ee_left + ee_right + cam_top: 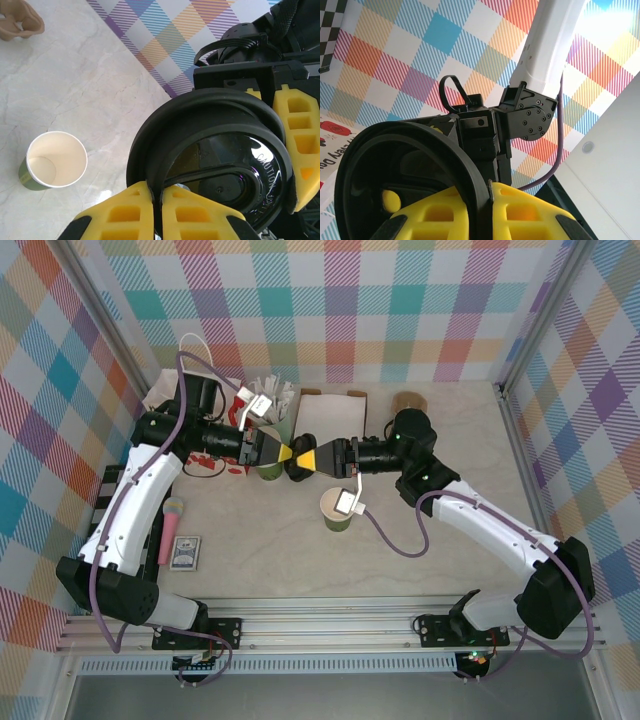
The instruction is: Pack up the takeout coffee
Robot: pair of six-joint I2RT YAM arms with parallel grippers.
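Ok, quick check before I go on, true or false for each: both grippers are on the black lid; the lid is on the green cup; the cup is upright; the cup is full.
1. The left gripper and the right gripper are both shut on the rim of the black lid. True.
2. The lid is seated on the green cup. False: the cup stands open on the table, apart from the lid, which is held between the grippers.
3. The cup is upright. True.
4. The cup is full. False: the left wrist view shows its cream inside down to the bottom, empty.
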